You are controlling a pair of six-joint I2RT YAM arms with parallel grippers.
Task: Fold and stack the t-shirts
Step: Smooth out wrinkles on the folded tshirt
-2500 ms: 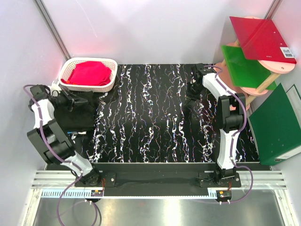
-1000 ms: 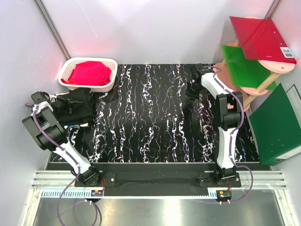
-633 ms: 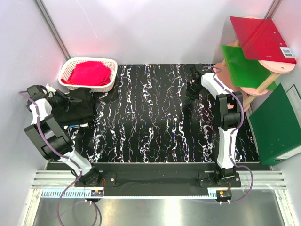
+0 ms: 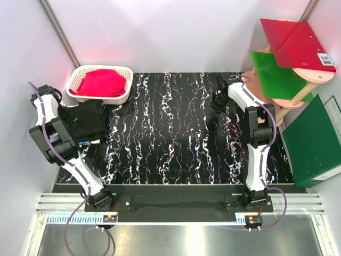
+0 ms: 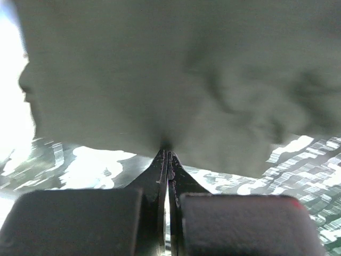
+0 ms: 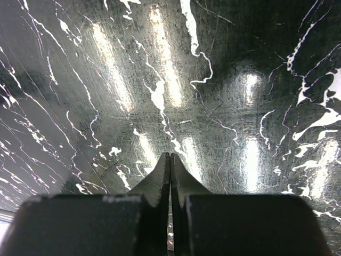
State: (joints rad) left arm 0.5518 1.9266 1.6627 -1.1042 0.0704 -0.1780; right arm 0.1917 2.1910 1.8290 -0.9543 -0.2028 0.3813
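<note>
One black t-shirt lies bunched at the table's left edge, with a blue streak showing at its near hem. My left gripper is at the shirt's left side, close to the wall. In the left wrist view its jaws are shut, and grey-looking cloth puckers right at their tips and fills the upper frame. My right gripper hovers at the far right of the table. Its jaws are shut on nothing over bare marbled tabletop. No other t-shirt shows.
A white basket holding red cloth stands at the far left, just beyond the shirt. A pink shelf with red and green folders and a dark green binder line the right side. The left wall is close.
My left wrist has swung up and back towards the far-left corner, dragging the black shirt a little further from the near edge. The right arm has stayed put.
</note>
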